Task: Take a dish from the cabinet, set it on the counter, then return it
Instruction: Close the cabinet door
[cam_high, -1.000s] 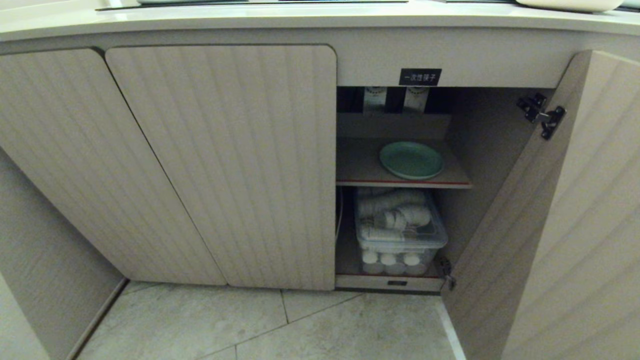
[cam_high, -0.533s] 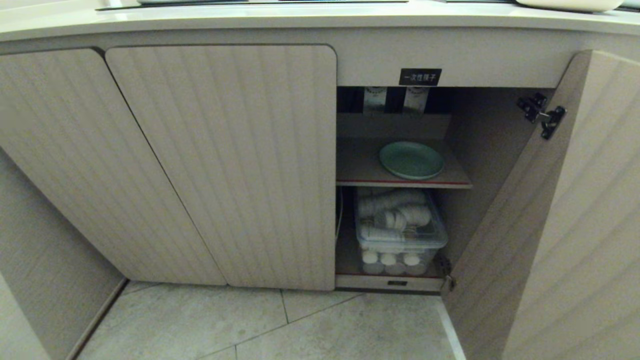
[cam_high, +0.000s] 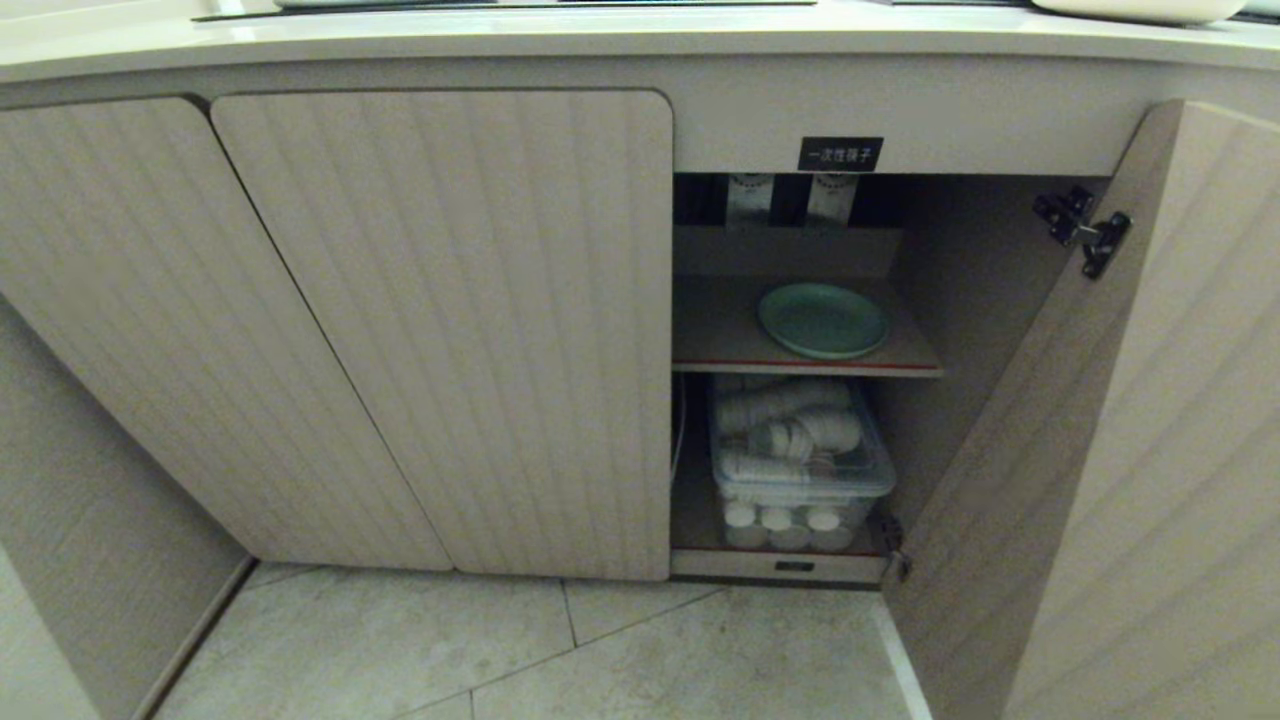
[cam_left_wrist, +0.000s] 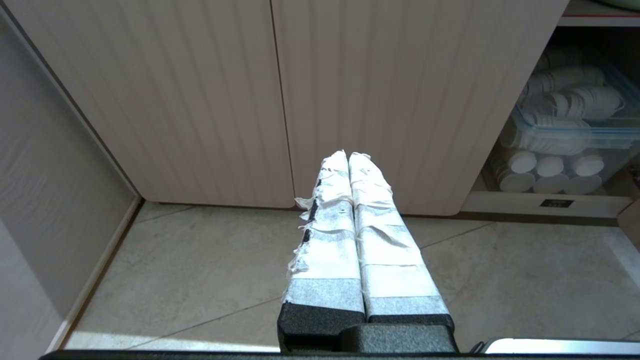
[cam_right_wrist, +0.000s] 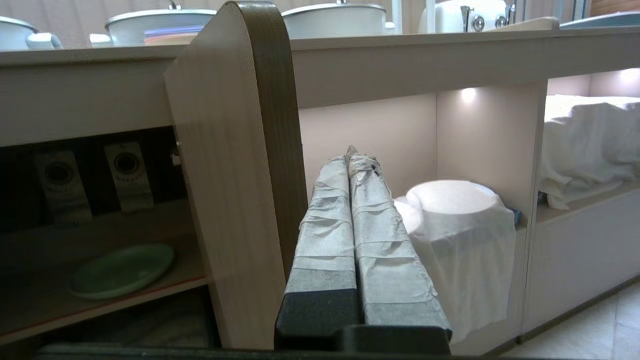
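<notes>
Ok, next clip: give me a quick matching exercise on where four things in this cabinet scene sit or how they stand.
Things:
1. dish
2. clear bin of white cups
3. black label
4. right door

Descriptions:
A. swung open
B. on the red-edged shelf
C. on the panel above the opening
D. under the shelf, in the lower compartment

Pairs: 1-B, 2-D, 3-C, 4-A

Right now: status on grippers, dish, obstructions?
Left gripper shut, empty, low. Right gripper shut, empty, behind open door. Dish on cabinet shelf, untouched. Door edge between right gripper and dish.
</notes>
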